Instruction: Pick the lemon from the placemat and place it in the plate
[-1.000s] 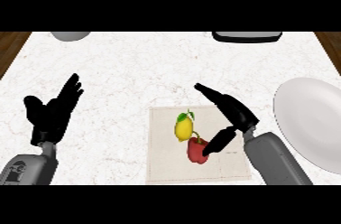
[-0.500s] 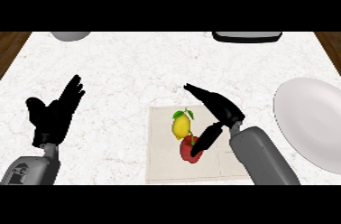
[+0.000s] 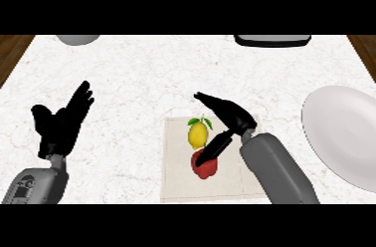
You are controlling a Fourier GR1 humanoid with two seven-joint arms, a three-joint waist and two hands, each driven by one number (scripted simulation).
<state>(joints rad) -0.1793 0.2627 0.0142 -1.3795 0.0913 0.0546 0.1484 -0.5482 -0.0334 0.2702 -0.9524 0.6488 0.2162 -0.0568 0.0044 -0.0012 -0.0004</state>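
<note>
Beige cloth placemat (image 3: 176, 184) nearest, flat on white marble table (image 3: 147, 76). Red bell pepper (image 3: 206, 170) on mat. Yellow lemon with green leaves (image 3: 196, 137) just behind it, on mat, unheld. Right hand (image 3: 234, 116) just right of lemon: fingers straight, thumb spread apart and angled down past lemon over red pepper's top; contact unclear. Left hand (image 3: 58, 124) at view's left, resting, fingers up and apart. Large white round plate (image 3: 345, 131) at right, well apart from lemon. Grey bowl (image 3: 77, 39) far left; black tray (image 3: 272, 40) far edge.

Bare counter (image 3: 283, 111) between placemat (image 3: 180, 187) and plate (image 3: 345, 134); red pepper (image 3: 206, 169) beside lemon (image 3: 197, 136).
</note>
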